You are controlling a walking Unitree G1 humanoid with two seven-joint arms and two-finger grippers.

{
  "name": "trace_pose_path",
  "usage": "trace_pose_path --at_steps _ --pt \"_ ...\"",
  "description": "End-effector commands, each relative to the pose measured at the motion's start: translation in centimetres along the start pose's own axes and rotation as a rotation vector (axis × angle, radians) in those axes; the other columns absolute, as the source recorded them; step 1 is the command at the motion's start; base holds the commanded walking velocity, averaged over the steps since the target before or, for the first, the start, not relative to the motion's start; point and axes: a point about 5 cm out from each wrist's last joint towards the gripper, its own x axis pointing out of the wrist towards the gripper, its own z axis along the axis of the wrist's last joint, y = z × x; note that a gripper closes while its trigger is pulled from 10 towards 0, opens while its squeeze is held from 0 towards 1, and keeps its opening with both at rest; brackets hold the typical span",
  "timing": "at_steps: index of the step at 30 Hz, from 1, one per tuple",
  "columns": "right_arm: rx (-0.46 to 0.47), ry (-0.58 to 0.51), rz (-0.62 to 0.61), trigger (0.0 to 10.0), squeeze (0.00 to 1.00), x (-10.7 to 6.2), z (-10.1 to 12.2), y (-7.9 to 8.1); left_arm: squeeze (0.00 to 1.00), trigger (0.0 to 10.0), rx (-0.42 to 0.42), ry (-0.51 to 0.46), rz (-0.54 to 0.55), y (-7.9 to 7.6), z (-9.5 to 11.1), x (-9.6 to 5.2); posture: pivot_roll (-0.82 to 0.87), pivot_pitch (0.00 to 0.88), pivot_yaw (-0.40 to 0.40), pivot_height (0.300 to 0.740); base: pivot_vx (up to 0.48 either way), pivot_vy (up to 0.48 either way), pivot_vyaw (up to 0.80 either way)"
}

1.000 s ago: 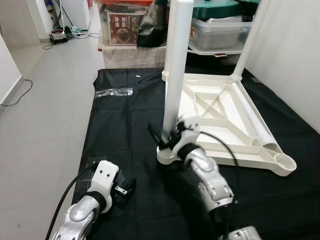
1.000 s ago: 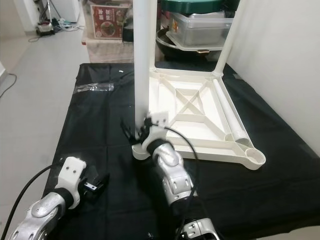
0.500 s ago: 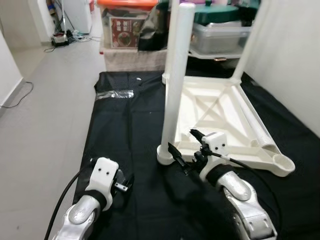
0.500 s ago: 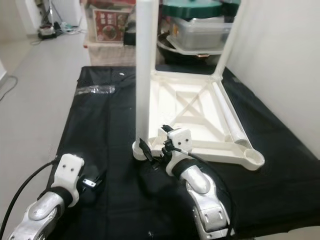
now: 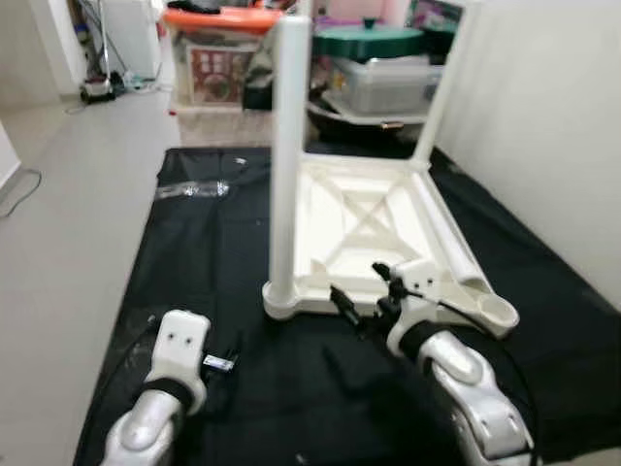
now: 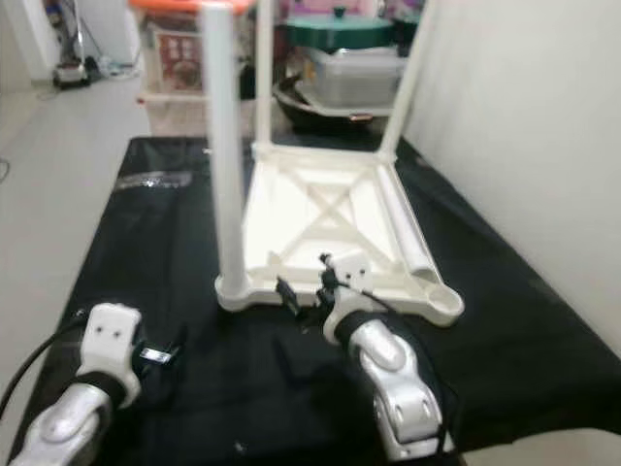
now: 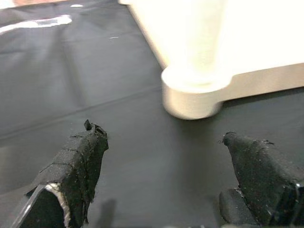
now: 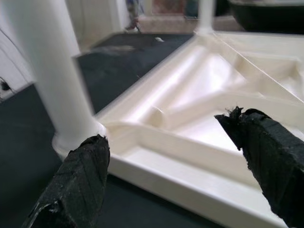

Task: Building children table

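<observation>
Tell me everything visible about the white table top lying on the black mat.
The white table top looks like moulded plastic and lies upside down on the black mat, showing raised ribs that cross in an X. Legs stand upright in three corner sockets; the near right socket is empty, with a loose leg lying along the right rim.

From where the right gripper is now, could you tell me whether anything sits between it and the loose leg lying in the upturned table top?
Nothing visible blocks it. The open right gripper hovers at the table top near edge; the loose leg lies along the far-right side, and only the frame's low rim and ribs lie between.
</observation>
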Motion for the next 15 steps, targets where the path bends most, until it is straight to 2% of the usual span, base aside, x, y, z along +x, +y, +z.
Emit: trace_pose_path --at_steps 1,4,9,15 --pt "-0.033 -0.052 0.022 10.0 0.00 0.8 0.9 0.7 0.00 10.0 0.023 -0.006 0.024 0.5 0.5 0.1 0.08 0.000 -0.069 0.740 0.000 -0.461 0.00" --pt "-0.076 -0.068 0.030 10.0 0.00 1.6 1.3 1.4 0.00 10.0 0.022 -0.012 0.041 0.9 0.6 -0.1 0.09 0.000 -0.069 0.740 0.000 -0.461 0.00" --pt "-0.116 -0.072 0.027 10.0 0.00 2.1 1.6 1.2 0.00 10.0 0.023 -0.017 0.044 0.9 0.6 -0.1 0.09 0.000 -0.067 0.740 0.000 -0.461 0.00" --pt "-0.138 -0.062 -0.002 10.0 0.00 2.8 1.7 0.2 0.00 10.0 -0.008 -0.043 0.061 1.0 1.0 0.2 0.09 0.000 -0.062 0.740 0.000 0.000 0.00"
